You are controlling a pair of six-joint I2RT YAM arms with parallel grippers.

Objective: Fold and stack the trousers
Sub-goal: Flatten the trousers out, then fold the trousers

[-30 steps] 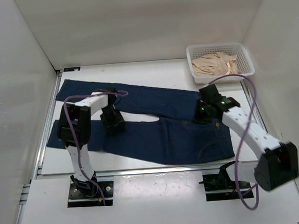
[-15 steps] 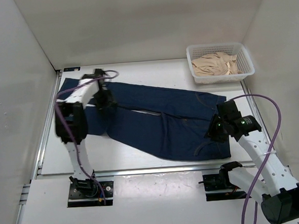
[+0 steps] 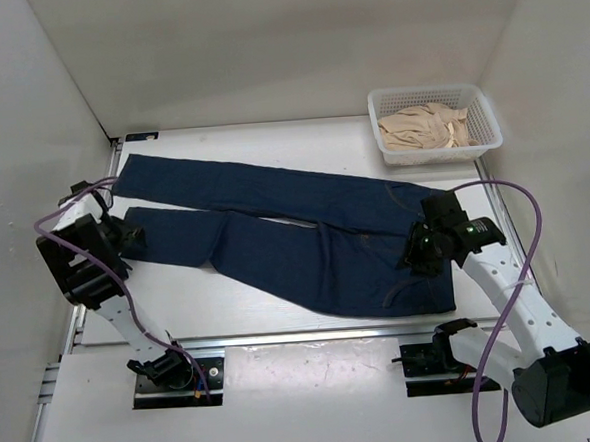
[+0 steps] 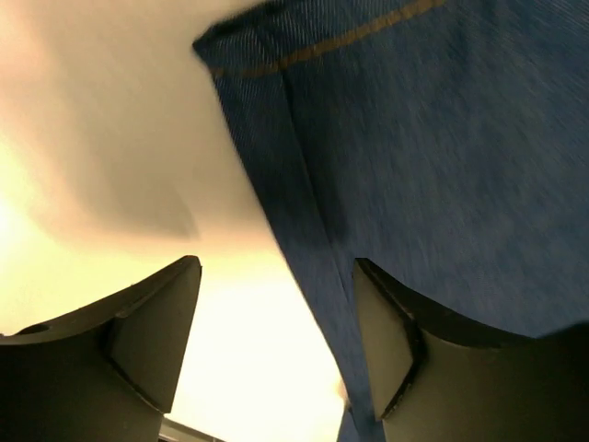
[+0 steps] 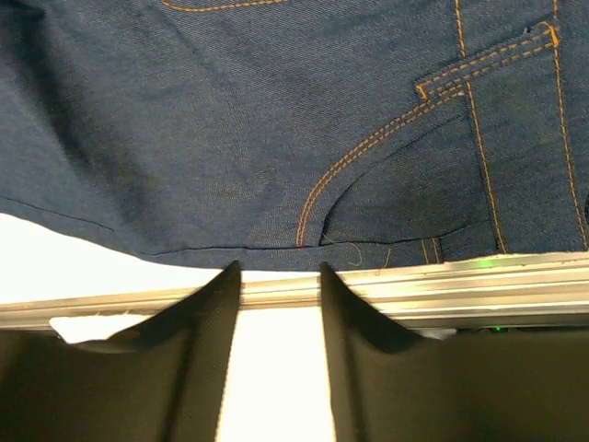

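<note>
Fingers (image 4: pixel 147 341) of the left jaws stand wide apart, gripping nothing. White bench shows in the gap, and the folded side edge of a trouser leg runs down just inside the right-hand finger. I cannot tell whether cloth and finger touch. Beyond the fingertips lies that leg's hem with its tan line of stitching.

The right jaws are also parted, by a narrower gap, with nothing between the two black fingers (image 5: pixel 198 350). Their tips sit over an aluminium rail (image 5: pixel 414 276) at the bench's near edge, just short of the cloth's edge, where a pocket curve is stitched in tan.

From above, the dark navy-blue denim trousers (image 3: pixel 306 240) lie spread flat on the white bench (image 3: pixel 270 142). The waist is at the near right, under the right arm's wrist (image 3: pixel 446 237), and both long legs run to the far left. The left arm (image 3: pixel 87 264) is drawn up at the left edge, by the nearer leg's end.

A white plastic mesh basket (image 3: pixel 489 119) holding crumpled beige cloth (image 3: pixel 424 125) stands at the far right corner, apart from the trousers.
</note>
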